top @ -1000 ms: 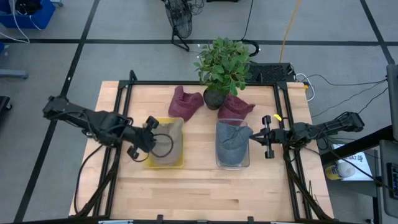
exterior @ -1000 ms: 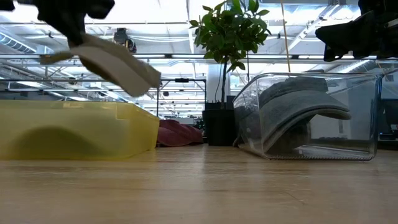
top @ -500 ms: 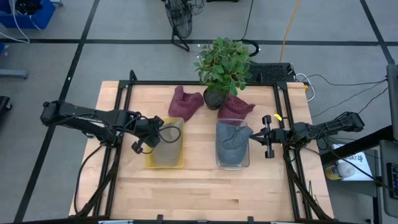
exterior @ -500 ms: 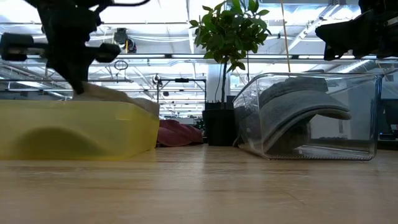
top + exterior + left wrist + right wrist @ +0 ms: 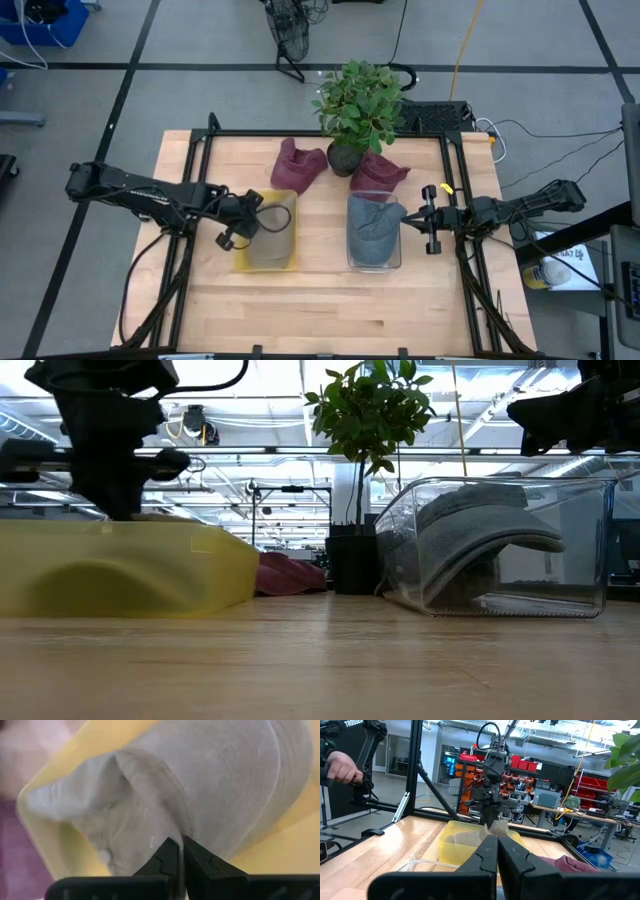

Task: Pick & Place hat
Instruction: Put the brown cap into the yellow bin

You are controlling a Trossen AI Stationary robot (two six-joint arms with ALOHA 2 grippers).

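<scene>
A beige hat (image 5: 272, 238) lies in the yellow bin (image 5: 243, 262) at the table's left middle. My left gripper (image 5: 252, 214) reaches down into the bin and is just starting to open at the hat; in the low view it (image 5: 112, 510) stands just over the bin's wall (image 5: 130, 565). A grey hat (image 5: 372, 230) sits in the clear bin (image 5: 395, 262) to the right. My right gripper (image 5: 407, 217) hangs shut and level at that bin's right edge, touching nothing. My left gripper is just starting to open around a raised fold of the beige hat's crown (image 5: 172, 831) between its two fingertips. It comes from above, slanting down from the table's left side. The hat rests in the yellow bin below the fingers.
Two maroon hats (image 5: 298, 165) (image 5: 382, 170) lie at the far side on either side of a potted plant (image 5: 358, 105). The near half of the wooden table (image 5: 330, 310) is bare. A black frame (image 5: 190, 200) runs along the table's edges.
My left gripper has come down and a little toward the table's far right, lowering the beige hat. The hat hung tilted above the yellow bin's rim a second ago; now it has sunk into the bin and lies there.
</scene>
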